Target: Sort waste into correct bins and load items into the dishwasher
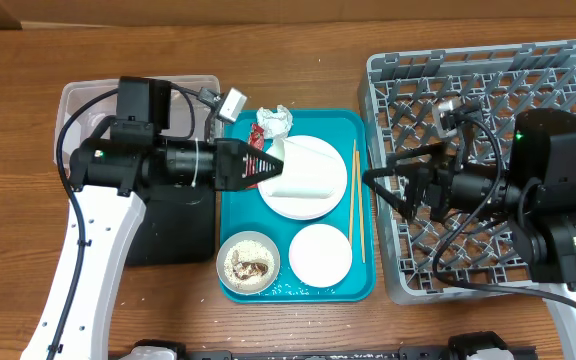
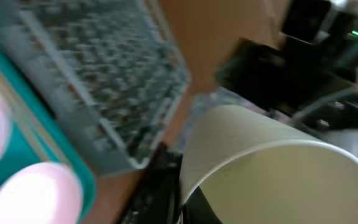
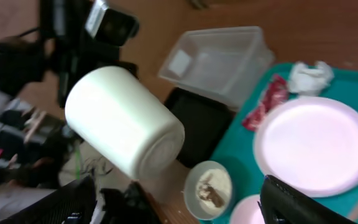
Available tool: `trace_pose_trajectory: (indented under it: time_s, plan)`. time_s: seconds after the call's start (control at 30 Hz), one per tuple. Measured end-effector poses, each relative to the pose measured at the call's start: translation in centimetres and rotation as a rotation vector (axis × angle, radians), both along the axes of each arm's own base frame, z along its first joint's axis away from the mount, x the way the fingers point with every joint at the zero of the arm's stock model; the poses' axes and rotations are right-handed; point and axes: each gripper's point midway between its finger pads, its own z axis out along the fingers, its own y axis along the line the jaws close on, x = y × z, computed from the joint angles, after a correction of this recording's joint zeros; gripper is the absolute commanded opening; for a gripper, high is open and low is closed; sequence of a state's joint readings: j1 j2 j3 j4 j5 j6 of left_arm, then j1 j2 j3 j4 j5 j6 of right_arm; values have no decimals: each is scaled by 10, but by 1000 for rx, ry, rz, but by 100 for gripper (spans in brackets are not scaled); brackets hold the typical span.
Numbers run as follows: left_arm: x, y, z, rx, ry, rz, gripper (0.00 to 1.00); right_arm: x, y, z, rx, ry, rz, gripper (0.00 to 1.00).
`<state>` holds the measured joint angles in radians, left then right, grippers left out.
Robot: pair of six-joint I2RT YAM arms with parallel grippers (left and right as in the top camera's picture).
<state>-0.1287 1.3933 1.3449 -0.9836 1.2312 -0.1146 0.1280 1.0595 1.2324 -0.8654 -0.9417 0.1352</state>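
The left gripper has its jaws clenched on the small white cup, which lies tilted on its side in the air over the large round pale plate. In the left wrist view the cup's open rim fills the foreground, though that view is blurred. The plate rests on the flat teal serving tray in the middle of the wooden table. A crinkled red wrapper and a crumpled white paper napkin sit at the plate's far-left edge. Thin wooden chopsticks lie along the tray's right side. Nearer the front stand a white bowl with white rice and brown scraps in it, and a pinkish bowl beside it. The right gripper, jaws released and spread wide, hangs at the left edge of the large square grey plastic dish rack. Left of the tray are the clear rectangular plastic tub and the black rectangular tray.
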Motion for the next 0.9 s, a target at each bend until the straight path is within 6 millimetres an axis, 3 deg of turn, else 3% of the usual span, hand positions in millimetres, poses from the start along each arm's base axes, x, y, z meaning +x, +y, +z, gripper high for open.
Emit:
trace_pose_trajectory:
  time_s: [0.2,0.4,0.7,0.8,0.9]
  plan:
    - [-18,-7,29,-170,-30,-116,4,-17,27,24,72,-101,157,86]
    - [-23,-7,36,-214,-38,-143,4,-43,62,33,106,-151,323,83]
    - [-24,-7,38,-224,-42,-149,4,-41,88,18,91,-98,376,75]
    - [-24,-7,38,-224,-42,-150,4,-38,90,21,99,-118,373,68]
    - [-25,-9,38,-223,-41,-155,4,-39,90,22,102,-113,372,73]
